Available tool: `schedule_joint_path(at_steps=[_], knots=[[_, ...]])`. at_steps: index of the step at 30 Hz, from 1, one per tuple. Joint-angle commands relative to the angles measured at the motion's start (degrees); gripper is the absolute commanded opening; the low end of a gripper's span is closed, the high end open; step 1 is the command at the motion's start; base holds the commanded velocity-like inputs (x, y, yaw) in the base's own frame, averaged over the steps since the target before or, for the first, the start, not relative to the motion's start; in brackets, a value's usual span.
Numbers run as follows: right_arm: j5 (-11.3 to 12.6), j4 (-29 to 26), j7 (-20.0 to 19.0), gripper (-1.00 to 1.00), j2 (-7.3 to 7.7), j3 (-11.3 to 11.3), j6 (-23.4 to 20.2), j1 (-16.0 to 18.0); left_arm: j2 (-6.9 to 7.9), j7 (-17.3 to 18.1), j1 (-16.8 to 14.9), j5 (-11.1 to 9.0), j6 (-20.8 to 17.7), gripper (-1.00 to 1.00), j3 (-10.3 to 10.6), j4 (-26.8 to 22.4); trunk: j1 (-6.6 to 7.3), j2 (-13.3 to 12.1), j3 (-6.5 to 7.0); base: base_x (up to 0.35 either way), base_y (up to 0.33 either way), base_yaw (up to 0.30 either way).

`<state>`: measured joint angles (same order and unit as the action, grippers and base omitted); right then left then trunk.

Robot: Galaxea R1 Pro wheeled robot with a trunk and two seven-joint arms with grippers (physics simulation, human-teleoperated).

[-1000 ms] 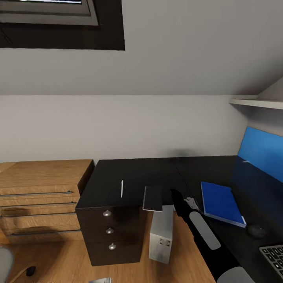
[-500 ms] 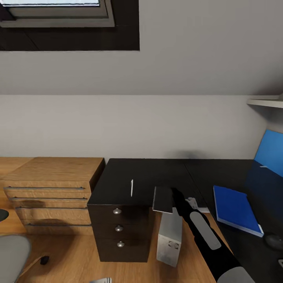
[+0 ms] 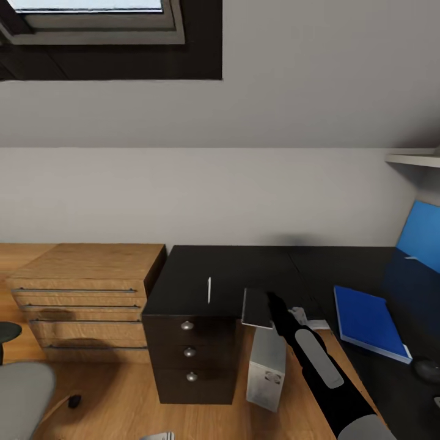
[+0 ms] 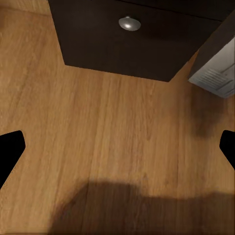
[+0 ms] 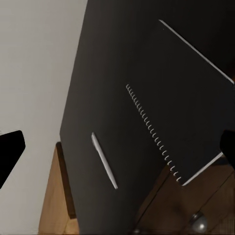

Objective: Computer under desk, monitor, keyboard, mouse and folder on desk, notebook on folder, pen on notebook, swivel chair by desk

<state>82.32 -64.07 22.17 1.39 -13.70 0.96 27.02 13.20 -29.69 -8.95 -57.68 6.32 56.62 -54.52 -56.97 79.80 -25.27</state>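
The desk point(image 3: 232, 269) has a glossy black top and drawers with silver knobs. A thin white pen point(image 3: 209, 290) lies on it. To the pen's right, the dark notebook point(image 3: 255, 307) hangs partly over the desk's front edge, above the pale computer point(image 3: 267, 366) on the floor. My right gripper point(image 3: 272, 305) is open at the notebook's right edge. The right wrist view shows the spiral-bound notebook point(image 5: 186, 107) and the pen point(image 5: 104, 160) ahead of the open right gripper point(image 5: 119, 152). The blue folder point(image 3: 370, 321) and black mouse point(image 3: 428, 368) lie further right. My left gripper point(image 4: 117, 147) is open over the wood floor.
A light wood cabinet point(image 3: 85, 293) stands against the desk's left side. The grey swivel chair point(image 3: 21, 391) is at the lower left. A blue upright panel point(image 3: 421, 235) and a white shelf point(image 3: 412, 160) are at the far right. The left wrist view shows a drawer knob point(image 4: 129, 23).
The whole picture has shifted right, so the camera has turned left; more of the chair has come into view. My right gripper stays at the notebook's edge.
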Motion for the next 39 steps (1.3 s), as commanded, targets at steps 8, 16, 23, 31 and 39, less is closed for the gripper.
schedule_joint_path(at_steps=[8, 16, 23, 31, 39], knots=[[0.2, -0.1, 0.3, 1.00, 0.11, 0.0, 0.1, 0.0, 0.04, -0.3, -0.1, -0.7, 0.5, 1.00, 0.4, -0.1, 0.01, 0.0, -0.06, -0.060, 0.242, 0.000], [0.3, -0.2, 0.3, 1.00, 0.13, 0.1, 0.1, 0.0, 0.13, 0.1, -0.1, -0.6, 0.4, 1.00, 0.4, -3.6, 0.01, 0.0, -0.06, -0.002, 0.020, 0.000], [0.2, -0.1, 0.3, 1.00, 0.31, 0.6, 0.2, 0.0, 0.16, -0.5, -0.1, -0.7, 0.4, 1.00, 0.3, -5.4, -1.52, 2.9, -1.32, 0.000, 0.000, 0.000], [0.3, 1.3, 0.3, 1.00, 0.29, 2.6, 0.2, 0.0, 0.16, -0.5, -0.1, -0.7, 0.4, 1.00, 0.3, -5.4, -3.28, 6.1, -2.76, 0.000, 0.000, 0.000], [0.2, 3.5, 0.3, 1.00, 0.19, 4.5, 0.1, 0.0, 0.22, -0.3, -0.1, -0.8, 0.4, 1.00, 0.3, -5.4, -5.04, 9.3, -4.19, 0.000, 0.000, 0.000]])
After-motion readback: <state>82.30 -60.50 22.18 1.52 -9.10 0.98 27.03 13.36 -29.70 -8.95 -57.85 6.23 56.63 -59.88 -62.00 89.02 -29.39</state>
